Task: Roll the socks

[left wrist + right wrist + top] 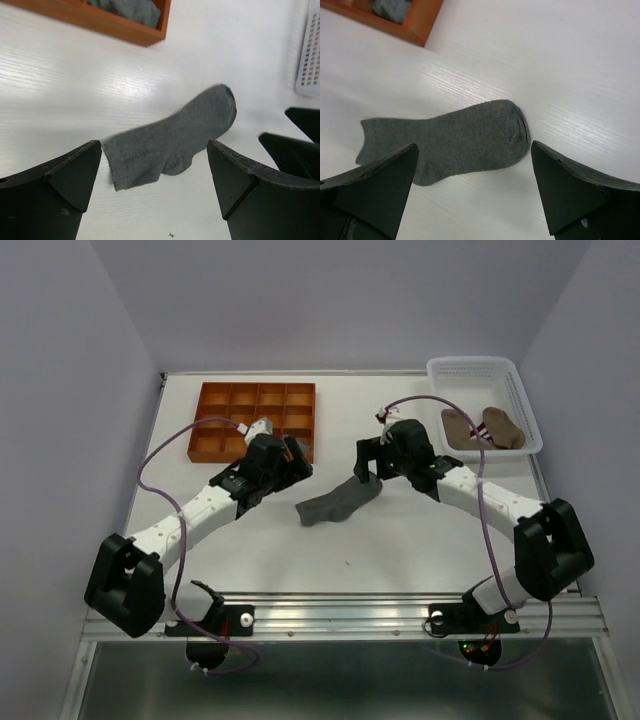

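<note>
1. Grey sock (pixel 338 502): lies flat and unrolled near the middle of the white table (pixel 250 540), between the two arms, with the toe pointing far right and the cuff near left.
2. Left gripper (pixel 155 150): stands wide open and holds nothing; hangs over the table on the sock's cuff side, clear of the fabric.
3. Right gripper (pixel 474 146): likewise spread wide and empty; hangs at the toe end, with no contact showing in its wrist view.
4. Orange tray (pixel 252 387): sits at the far left of the table, its near right corner hidden behind the left arm in the top view; holds a grey bundle (pixel 131 10) in that corner compartment.
5. White basket (pixel 470 362): sits at the far right corner; holds tan-brown socks (pixel 505 430), with a red-white striped part (pixel 487 430) showing between them.
</note>
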You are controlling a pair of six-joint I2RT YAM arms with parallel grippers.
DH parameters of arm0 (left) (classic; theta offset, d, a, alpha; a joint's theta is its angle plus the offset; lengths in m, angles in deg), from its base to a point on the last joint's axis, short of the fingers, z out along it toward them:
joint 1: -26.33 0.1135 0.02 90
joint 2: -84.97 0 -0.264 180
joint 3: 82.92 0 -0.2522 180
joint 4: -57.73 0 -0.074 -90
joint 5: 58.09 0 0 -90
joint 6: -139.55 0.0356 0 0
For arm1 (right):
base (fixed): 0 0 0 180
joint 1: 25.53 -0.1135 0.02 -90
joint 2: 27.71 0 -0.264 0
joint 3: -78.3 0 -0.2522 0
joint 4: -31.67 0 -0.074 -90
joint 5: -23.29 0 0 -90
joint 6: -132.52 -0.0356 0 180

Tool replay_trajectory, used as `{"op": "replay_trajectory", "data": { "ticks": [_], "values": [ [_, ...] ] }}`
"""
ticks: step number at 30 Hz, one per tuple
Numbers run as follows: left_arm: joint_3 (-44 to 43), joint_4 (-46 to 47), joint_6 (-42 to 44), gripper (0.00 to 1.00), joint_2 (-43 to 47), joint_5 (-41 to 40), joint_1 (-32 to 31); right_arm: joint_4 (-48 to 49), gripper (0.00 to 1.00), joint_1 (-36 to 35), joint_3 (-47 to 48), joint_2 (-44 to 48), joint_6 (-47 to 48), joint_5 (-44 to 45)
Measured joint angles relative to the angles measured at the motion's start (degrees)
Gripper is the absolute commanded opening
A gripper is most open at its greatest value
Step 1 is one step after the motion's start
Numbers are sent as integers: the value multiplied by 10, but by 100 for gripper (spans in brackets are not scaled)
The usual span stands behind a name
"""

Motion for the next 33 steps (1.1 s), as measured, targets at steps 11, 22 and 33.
{"op": "replay_trajectory", "data": {
  "ticks": [11, 22, 33],
  "values": [
    [27, -43, 26, 99, 138, -49, 141, 8, 100, 0, -34, 144, -19, 151],
    [63, -66, 22, 99, 170, -59, 173, -26, 100, -111, 13, 57, -8, 119],
    [78, -79, 6, 99, 159, -60, 218, -87, 94, -318, 138, -179, 42, 164]
  ]
}}
